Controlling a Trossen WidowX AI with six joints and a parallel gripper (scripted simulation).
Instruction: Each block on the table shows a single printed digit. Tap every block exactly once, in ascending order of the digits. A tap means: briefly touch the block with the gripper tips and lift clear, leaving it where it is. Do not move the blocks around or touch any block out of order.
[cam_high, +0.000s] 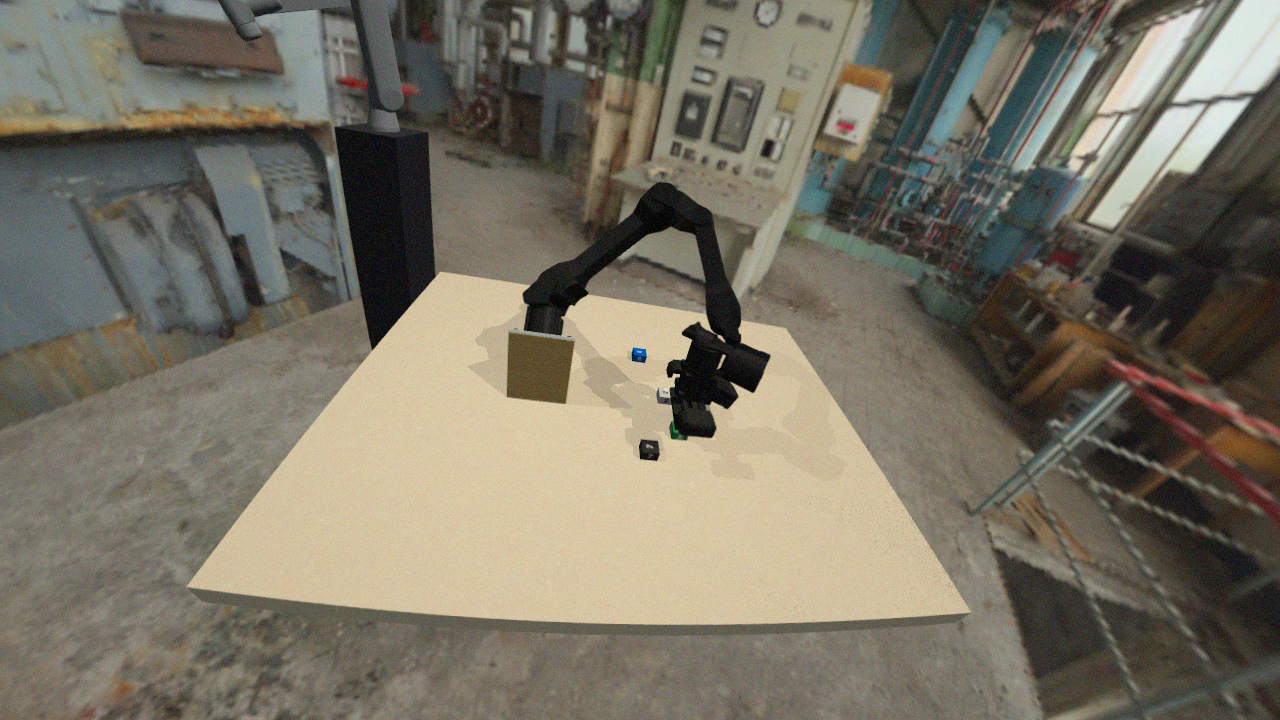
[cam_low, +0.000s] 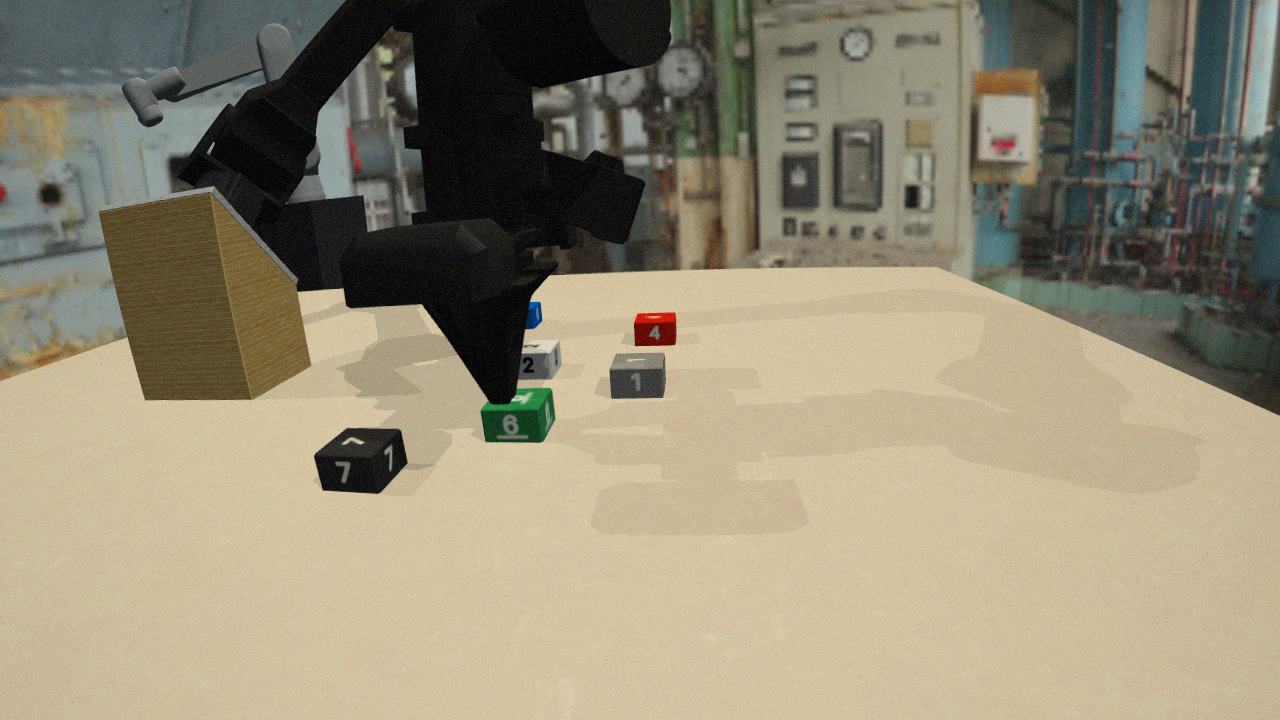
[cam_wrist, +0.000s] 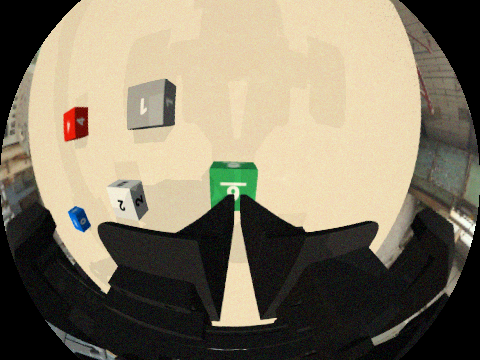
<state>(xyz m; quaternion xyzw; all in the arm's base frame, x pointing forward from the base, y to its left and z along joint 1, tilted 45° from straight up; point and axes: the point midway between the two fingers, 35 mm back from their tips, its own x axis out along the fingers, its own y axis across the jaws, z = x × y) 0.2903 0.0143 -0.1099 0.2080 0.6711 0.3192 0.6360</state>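
Six numbered blocks; the claw, pinched together, touches the green block.

An old industrial plant or factory hall. A tall beige control cabinet with gauges, dials and switches stands against the back wall, flanked by blue pipes and valve runs. The walls are rusted, with peeling paint, and the concrete floor is stained. Large windows let daylight in at the right, near metal scaffolding.
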